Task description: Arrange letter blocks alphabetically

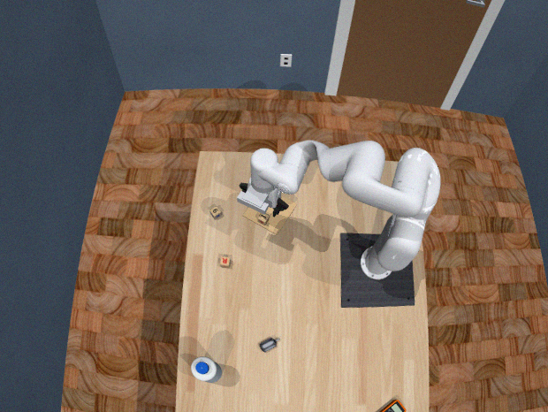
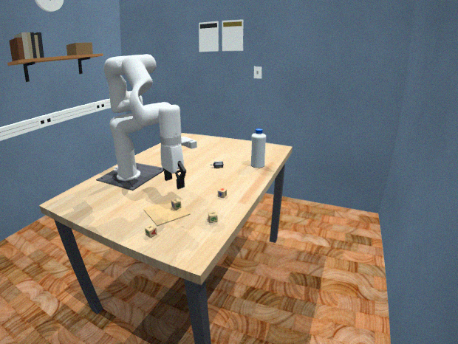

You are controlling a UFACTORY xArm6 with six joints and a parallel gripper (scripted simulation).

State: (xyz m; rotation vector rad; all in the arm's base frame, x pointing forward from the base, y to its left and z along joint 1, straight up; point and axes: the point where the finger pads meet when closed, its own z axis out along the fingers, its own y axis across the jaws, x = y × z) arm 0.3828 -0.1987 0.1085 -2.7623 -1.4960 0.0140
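A thin tan mat [image 1: 277,225] [image 2: 162,216] lies on the wooden table. One small wooden block [image 1: 263,217] [image 2: 176,204] sits on the mat near one edge. My gripper [image 1: 262,195] [image 2: 174,179] is open and empty, hanging a little above this block. A block with a green mark [image 1: 216,211] [image 2: 212,217] and a block with a red mark [image 1: 225,261] [image 2: 221,192] lie on the bare table, off the mat. A fourth block [image 2: 150,231] lies off the mat near the table's edge; my wrist hides it in the overhead view.
A white bottle with a blue cap [image 1: 203,368] [image 2: 258,148] stands at the far end of the table. A small dark object [image 1: 268,344] [image 2: 218,164] lies mid-table. My base sits on a dark plate [image 1: 376,296] [image 2: 147,172]. A grey box [image 2: 190,142] is fixed to my wrist.
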